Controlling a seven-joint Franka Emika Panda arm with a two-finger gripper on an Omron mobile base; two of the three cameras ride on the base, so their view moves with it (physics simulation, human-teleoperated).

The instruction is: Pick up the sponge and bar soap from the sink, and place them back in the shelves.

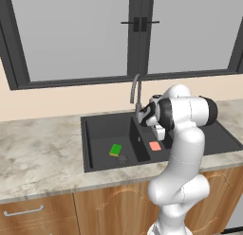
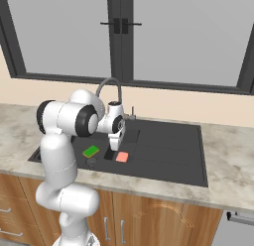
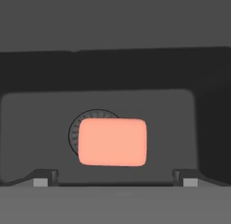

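Observation:
The black double-basin sink (image 1: 86, 134) is set in the marble counter. In its left basin lies the green sponge (image 1: 115, 149) (image 2: 91, 151). The pink bar soap (image 1: 154, 146) (image 2: 122, 156) (image 3: 112, 142) rests flat on the floor of the smaller basin, half covering the round drain (image 3: 79, 128). My gripper (image 1: 159, 133) (image 2: 115, 142) (image 3: 115, 181) hangs straight above the soap, pointing down, open and holding nothing. Its fingertips (image 3: 41, 181) stand wide to either side of the bar and well clear of it. The shelves are out of view.
The grey gooseneck faucet (image 1: 136, 93) (image 2: 109, 84) rises just behind the hand. A dark-framed window (image 1: 137, 35) fills the wall behind the sink. The marble counter (image 1: 38, 149) stretches to both sides, with wooden cabinet doors and a drawer (image 1: 28, 212) below.

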